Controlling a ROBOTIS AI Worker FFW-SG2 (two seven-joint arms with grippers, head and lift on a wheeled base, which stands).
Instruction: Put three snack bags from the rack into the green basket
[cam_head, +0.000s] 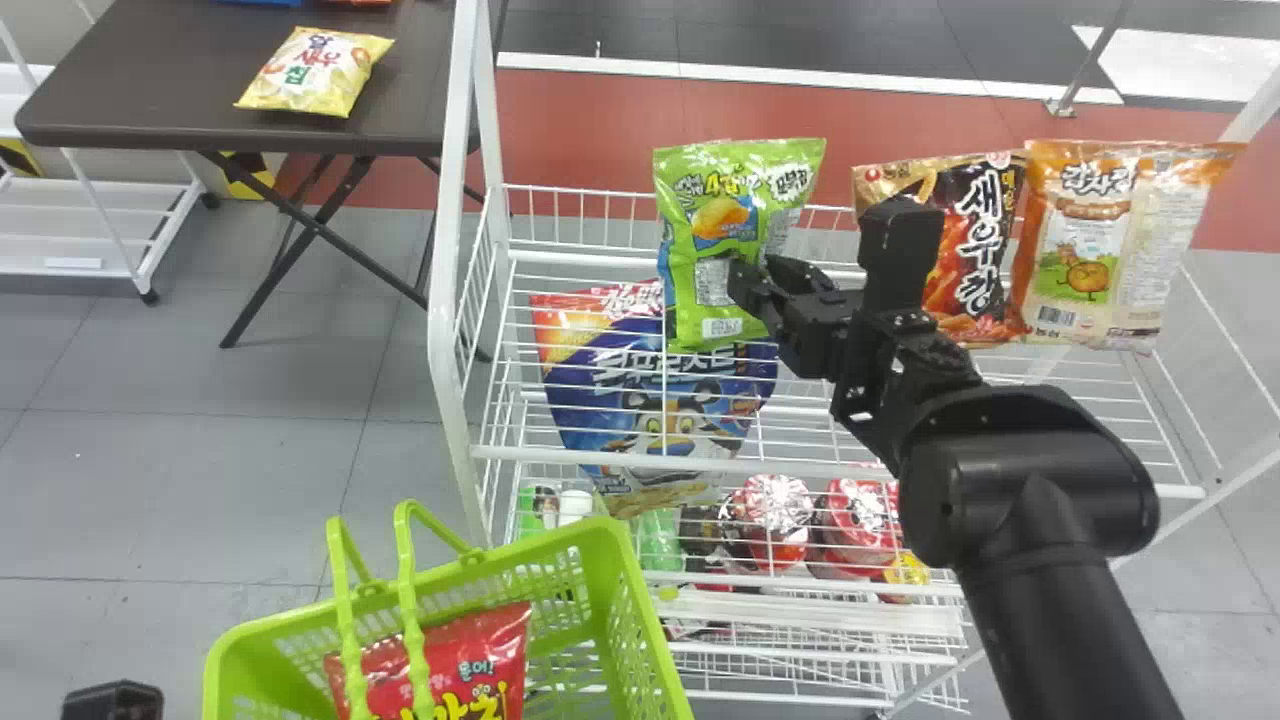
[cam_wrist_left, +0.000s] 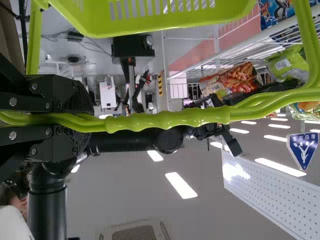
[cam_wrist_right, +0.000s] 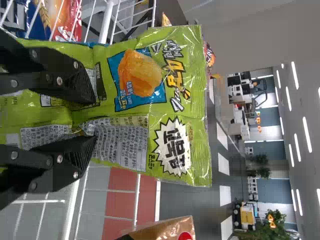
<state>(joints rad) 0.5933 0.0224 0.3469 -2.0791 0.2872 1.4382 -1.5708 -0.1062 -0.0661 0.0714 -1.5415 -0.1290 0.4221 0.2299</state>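
My right gripper (cam_head: 752, 283) is shut on the green snack bag (cam_head: 738, 215), which hangs upright over the left part of the rack. In the right wrist view, the bag (cam_wrist_right: 170, 60) creases between the two fingers of the gripper (cam_wrist_right: 85, 117). At the bottom left is my left gripper (cam_head: 112, 702); in its wrist view the gripper (cam_wrist_left: 80, 120) is closed around the handles (cam_wrist_left: 170, 119) of the green basket. The basket (cam_head: 625, 590) stands in front of the rack, with a red snack bag (cam_head: 490, 655) lying inside.
The white rack (cam_head: 455, 300) holds a brown-and-black bag (cam_head: 975, 250) and an orange bag (cam_head: 1085, 235) at its right. A blue cereal bag (cam_head: 650, 400) leans at the left, with red packages (cam_head: 775, 520) lower down. A yellow bag (cam_head: 315, 72) lies on the dark table (cam_head: 150, 90).
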